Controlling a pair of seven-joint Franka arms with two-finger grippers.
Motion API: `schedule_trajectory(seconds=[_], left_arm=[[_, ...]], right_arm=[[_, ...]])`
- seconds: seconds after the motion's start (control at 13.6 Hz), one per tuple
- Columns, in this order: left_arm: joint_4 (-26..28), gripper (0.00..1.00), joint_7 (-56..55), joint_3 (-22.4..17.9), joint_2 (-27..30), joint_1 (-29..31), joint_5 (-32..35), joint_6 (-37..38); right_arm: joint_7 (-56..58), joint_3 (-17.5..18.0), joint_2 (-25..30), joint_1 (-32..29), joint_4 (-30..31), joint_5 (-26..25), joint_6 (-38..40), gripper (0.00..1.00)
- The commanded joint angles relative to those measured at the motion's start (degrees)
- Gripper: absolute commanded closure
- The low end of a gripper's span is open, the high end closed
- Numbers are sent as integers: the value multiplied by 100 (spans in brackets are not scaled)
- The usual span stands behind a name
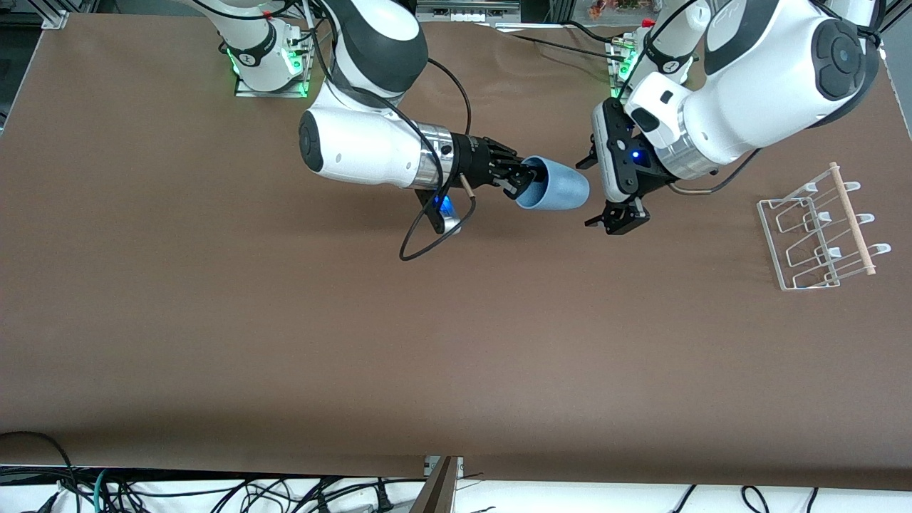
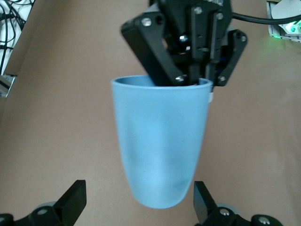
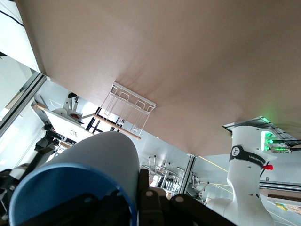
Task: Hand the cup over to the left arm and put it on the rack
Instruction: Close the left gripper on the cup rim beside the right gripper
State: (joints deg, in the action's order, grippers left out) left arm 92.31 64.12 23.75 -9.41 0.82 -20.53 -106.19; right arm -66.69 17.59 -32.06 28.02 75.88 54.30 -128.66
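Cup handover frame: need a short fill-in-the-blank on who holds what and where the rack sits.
1. The cup is held at its rim by the ____ gripper.
2. The left gripper waits with its jaws ____, at the cup's closed end.
3. The cup is held in the air, lying on its ____.
4. The rack stands at the ____ arm's end of the table.

Missing words: right; open; side; left

Glossy white shells on both arms, with dark grey joint caps and silver metal wrist rings. The right gripper (image 1: 524,182) is black, jointed, studded with small silver screws, a blue light glowing beside it. The left gripper (image 1: 604,192) is black with a blue light. Black cables loop off each wrist; bases glow green.
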Motion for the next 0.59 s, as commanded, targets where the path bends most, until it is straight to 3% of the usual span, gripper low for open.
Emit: schedule_trajectory(seconds=[0.0, 0.44, 0.51], left_arm=[[331, 0, 268, 95, 229, 67, -180, -270], [797, 1, 259, 271, 290, 67, -505, -956], [797, 10, 259, 271, 290, 67, -496, -982]], right_arm=[[-19, 34, -54, -7, -126, 133, -19, 100], [-37, 34, -72, 2, -126, 133, -19, 100], [-46, 34, -81, 11, -126, 133, -19, 100]])
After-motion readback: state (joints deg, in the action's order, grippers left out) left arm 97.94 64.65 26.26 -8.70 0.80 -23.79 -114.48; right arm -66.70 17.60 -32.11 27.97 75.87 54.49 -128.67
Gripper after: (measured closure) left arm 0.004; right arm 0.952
